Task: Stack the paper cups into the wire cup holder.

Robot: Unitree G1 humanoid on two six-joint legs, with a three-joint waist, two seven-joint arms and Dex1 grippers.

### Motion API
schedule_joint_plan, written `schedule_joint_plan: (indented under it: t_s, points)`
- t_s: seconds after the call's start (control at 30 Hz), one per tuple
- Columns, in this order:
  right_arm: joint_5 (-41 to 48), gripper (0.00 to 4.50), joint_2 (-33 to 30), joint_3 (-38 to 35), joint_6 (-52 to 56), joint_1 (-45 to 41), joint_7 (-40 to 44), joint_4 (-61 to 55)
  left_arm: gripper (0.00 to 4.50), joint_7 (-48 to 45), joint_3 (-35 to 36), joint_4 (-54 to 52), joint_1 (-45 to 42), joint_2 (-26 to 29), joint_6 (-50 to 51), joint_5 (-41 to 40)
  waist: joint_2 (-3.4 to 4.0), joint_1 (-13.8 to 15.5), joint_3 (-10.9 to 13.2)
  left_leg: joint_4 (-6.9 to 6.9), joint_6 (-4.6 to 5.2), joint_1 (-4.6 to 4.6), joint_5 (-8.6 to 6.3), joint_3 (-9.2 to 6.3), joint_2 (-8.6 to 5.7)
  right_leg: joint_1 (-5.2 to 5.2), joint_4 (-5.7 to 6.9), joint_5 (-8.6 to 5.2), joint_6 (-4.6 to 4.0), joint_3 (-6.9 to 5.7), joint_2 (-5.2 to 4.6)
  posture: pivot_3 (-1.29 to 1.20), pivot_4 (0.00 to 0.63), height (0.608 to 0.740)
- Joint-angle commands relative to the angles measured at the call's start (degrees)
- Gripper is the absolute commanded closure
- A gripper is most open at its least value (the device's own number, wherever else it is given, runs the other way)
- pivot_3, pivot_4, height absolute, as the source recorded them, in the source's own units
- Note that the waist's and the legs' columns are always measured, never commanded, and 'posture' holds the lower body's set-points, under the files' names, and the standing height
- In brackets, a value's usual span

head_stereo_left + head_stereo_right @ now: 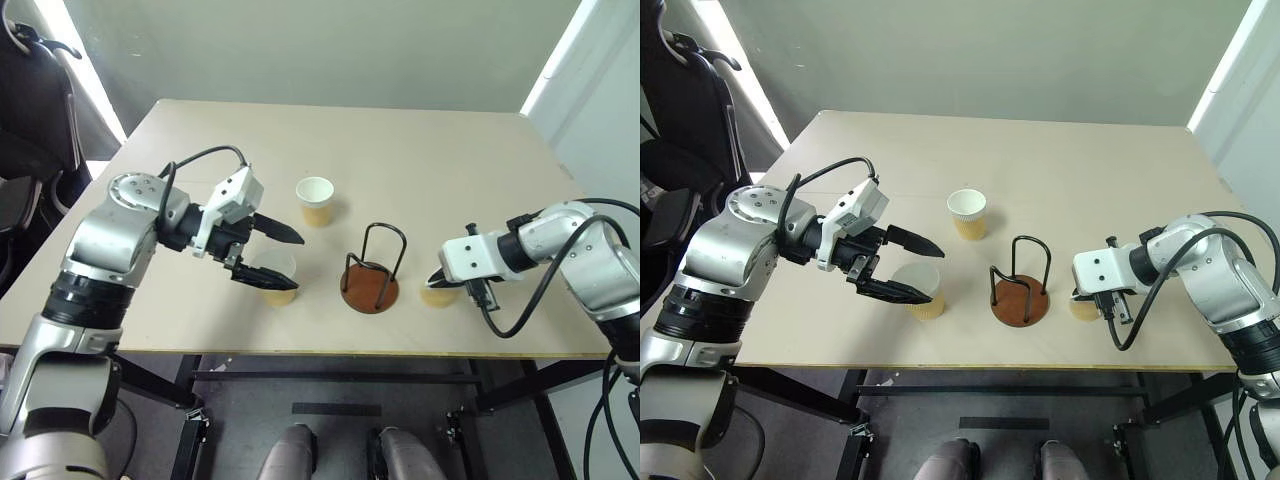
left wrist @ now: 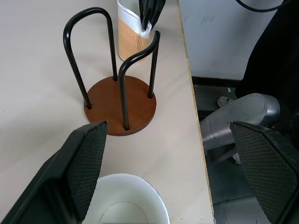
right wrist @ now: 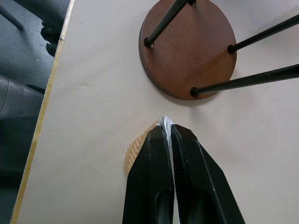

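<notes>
At the left, the left gripper is held with its two black fingers spread wide on either side of a paper cup that stands upright near the front edge of the beige table; contact between the fingers and the cup cannot be made out. A second cup is seen farther back, upright and well apart from both arms. Toward the middle, the wire cup holder is found standing on its reddish-brown disc, with nothing inside its hoops. Just beside it on the right, the third cup is pinched at its white rim by the right gripper, whose fingers are pressed together on the cup wall.
</notes>
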Motion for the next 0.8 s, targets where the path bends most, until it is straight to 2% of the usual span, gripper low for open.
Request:
schedule_joint_plan:
  t_s: [0.03,0.8]
  points:
    - [-0.11,4.45,-0.09,-0.68,-0.35,-0.05,0.47,-0.35,0.0,-2.06,0.89,-0.33,-1.27,0.61,-0.73,-0.3,0.0,0.0,0.0,0.0,0.0,0.0,0.0,0.0,0.0,0.0,0.0,0.0,0.0,0.0,0.0,0.0,0.15,0.74]
    - [2.41,4.45,-0.01,-2.63,2.85,-2.71,1.02,-2.51,0.0,-2.18,0.64,0.32,-1.65,0.32,-1.21,0.02,0.0,-0.03,0.0,-0.01,0.0,0.0,0.0,0.0,0.0,-0.01,0.0,-0.04,-0.04,0.0,0.0,0.0,0.15,0.74]
